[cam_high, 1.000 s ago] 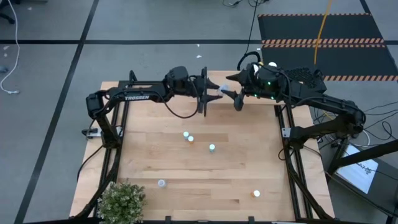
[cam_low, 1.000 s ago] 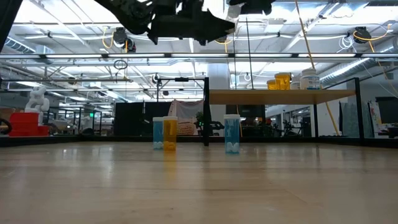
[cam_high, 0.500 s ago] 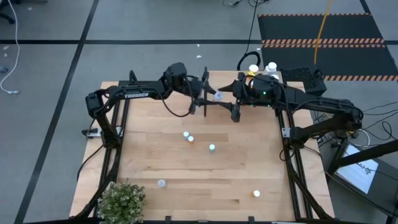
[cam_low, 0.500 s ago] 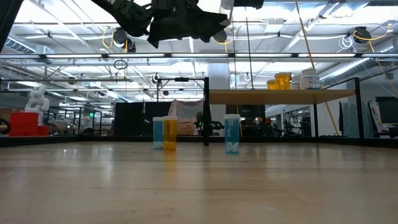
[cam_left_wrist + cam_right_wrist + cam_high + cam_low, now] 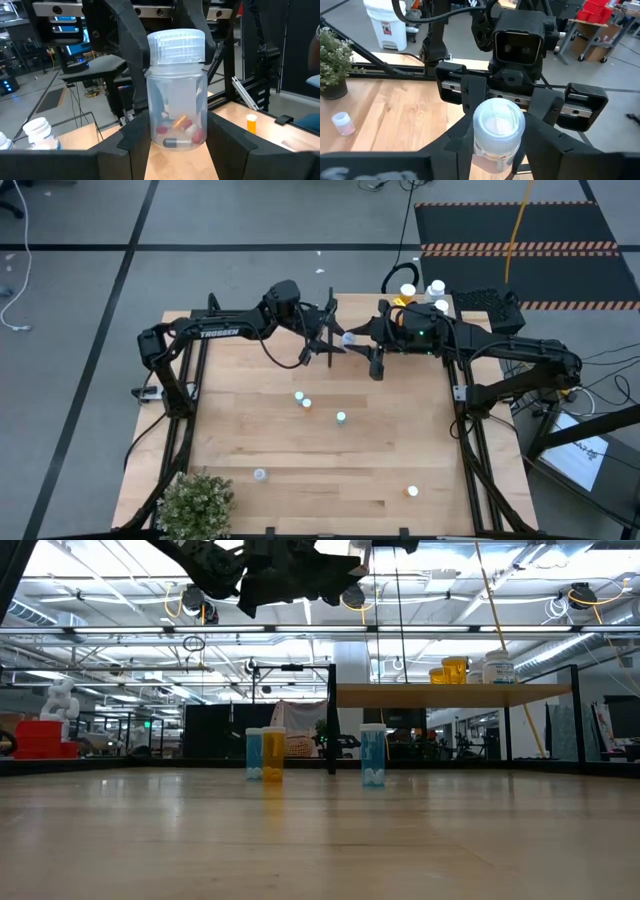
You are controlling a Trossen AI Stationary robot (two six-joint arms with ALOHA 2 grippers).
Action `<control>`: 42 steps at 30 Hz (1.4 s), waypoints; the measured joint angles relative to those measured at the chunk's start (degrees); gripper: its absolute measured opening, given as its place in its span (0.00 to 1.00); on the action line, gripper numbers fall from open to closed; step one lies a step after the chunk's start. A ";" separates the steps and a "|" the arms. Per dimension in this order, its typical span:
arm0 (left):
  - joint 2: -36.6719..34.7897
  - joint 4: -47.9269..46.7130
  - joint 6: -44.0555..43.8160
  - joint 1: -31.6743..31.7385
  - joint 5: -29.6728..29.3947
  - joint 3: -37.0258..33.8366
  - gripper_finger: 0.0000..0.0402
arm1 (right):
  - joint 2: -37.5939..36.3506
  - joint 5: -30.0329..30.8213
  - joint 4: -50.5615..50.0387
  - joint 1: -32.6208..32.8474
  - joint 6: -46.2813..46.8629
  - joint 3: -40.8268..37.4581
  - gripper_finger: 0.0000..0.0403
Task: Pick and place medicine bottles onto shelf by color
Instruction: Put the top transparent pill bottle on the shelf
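the right gripper [image 5: 352,338] has closed in on the clear bottle [image 5: 348,338] that the left gripper [image 5: 338,340] holds up in the air over the table's 12 o'clock edge. a second ago its fingers stood wide and just apart from the bottle; now the two grippers meet nose to nose with the bottle between them. this reads as a handover, with the bottle passing from the left arm to the right, the arm nearer the shelf [image 5: 470,302] at about 2 o'clock.

in the left wrist view the left gripper's fingers [image 5: 135,145] press both sides of the clear bottle [image 5: 176,107], which stands upright with its white cap on and a few pills at its bottom. in the right wrist view the right gripper's fingers [image 5: 547,145] sit against the flanks of the same bottle [image 5: 497,131], cap toward the camera. so both pairs look clamped on it at once, each partly closed to the bottle's width, and the left has not yet let go.

the release is probably the next step; if the right grip is not firm, the bottle could drop.

other bottles [image 5: 303,400] stand near the table's middle, with one orange one [image 5: 411,491] at about 5 o'clock, and a few already on the shelf [image 5: 450,693] in the low view.
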 joint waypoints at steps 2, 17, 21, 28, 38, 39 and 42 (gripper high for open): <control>0.00 0.00 -0.04 0.00 0.00 0.00 0.43 | 0.00 0.01 0.00 0.00 0.31 0.00 0.32; 0.04 -0.01 -0.43 -1.18 -4.83 -0.02 0.43 | -0.09 0.30 -0.92 -0.09 2.86 0.00 0.38; 0.05 -0.02 -0.60 -1.16 -5.40 -0.02 0.43 | -0.09 0.30 -1.23 -0.09 2.77 0.00 0.36; 0.11 -0.26 -0.60 -1.08 -5.82 -0.04 0.43 | -0.30 3.09 -2.51 -0.04 2.37 0.00 0.37; 0.11 -0.20 -0.56 -0.96 -5.61 -0.04 0.43 | -0.35 2.98 -3.10 -0.04 3.91 0.00 0.43; 0.11 -0.10 -0.58 -0.96 -5.56 -0.04 0.43 | -0.31 2.99 -2.98 -0.04 3.91 0.00 0.45; 0.11 -0.09 -0.56 -0.96 -5.55 -0.04 0.43 | -0.31 2.99 -2.89 -0.02 3.92 0.00 0.50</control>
